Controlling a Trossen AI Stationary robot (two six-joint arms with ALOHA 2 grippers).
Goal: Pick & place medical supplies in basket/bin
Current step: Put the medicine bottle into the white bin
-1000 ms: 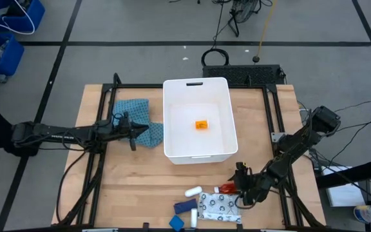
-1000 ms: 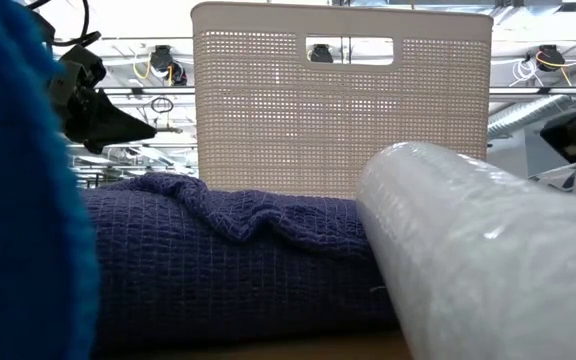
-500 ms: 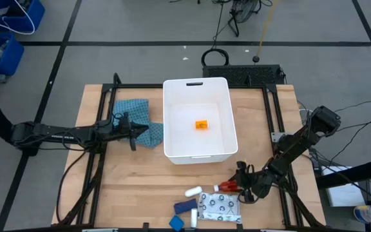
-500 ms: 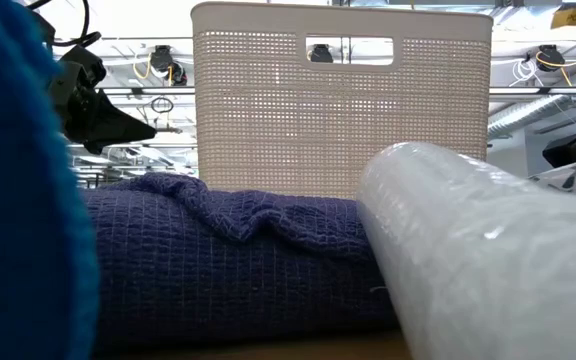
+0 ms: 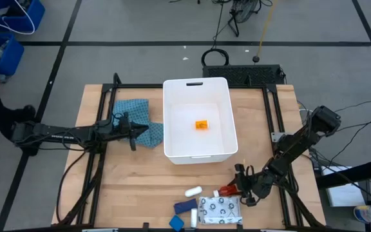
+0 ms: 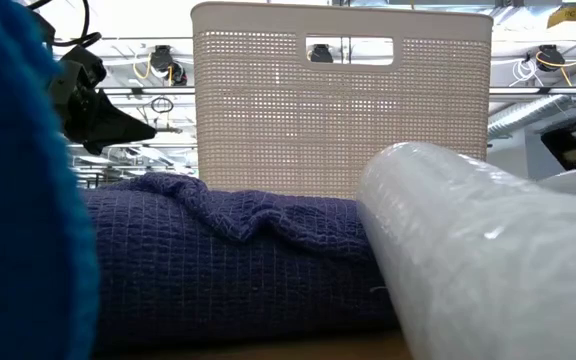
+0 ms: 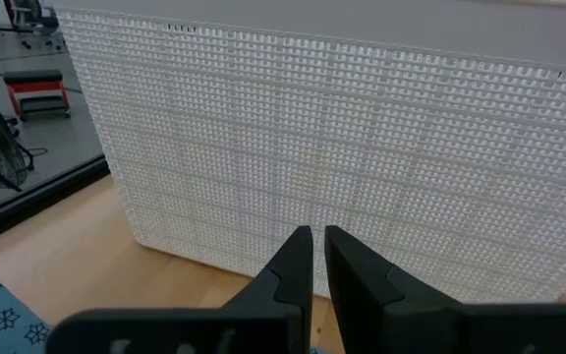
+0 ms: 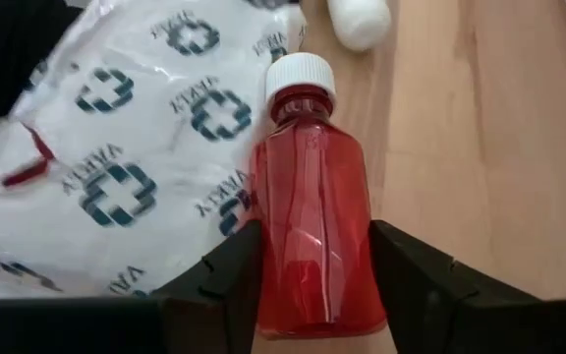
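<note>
A red bottle with a white cap (image 8: pixel 312 197) lies on its side on the wood near the table's front right, seen from above as the red bottle (image 5: pixel 226 190). My right gripper (image 8: pixel 314 236) is part open around it, also seen as the right gripper (image 5: pixel 240 187). Beside it lie a white dark-patterned pouch (image 5: pixel 219 210), a white tube (image 5: pixel 194 191) and blue pieces (image 5: pixel 185 206). An orange pill bottle (image 5: pixel 201 125) rests on the floor of the white bin (image 5: pixel 196 154). My left gripper (image 7: pixel 317 246) hangs shut left of the bin, over the teal cloth's edge. My right gripper has the red bottle's body (image 8: pixel 312 265), toward its base, between its two fingers (image 8: pixel 232 275). The fingers slant down from the table's right and lie along the bottle, one on each side. The bottle lies on the wood, cap toward the table's left, one side against the pouch (image 8: pixel 136 167).
A teal patterned cloth (image 5: pixel 136 119) lies left of the bin. Dark rails (image 5: pixel 102 154) frame the tabletop. In the low view, a dark blue knitted piece (image 6: pixel 228 260) and a clear-wrapped roll (image 6: pixel 488 260) fill the foreground before the bin wall (image 6: pixel 340 110). Bare wood lies between bin and supplies.
My right gripper has tipped further downward over the red bottle while staying in place near the table's front right. The bottle, pouch and other supplies lie as before.
</note>
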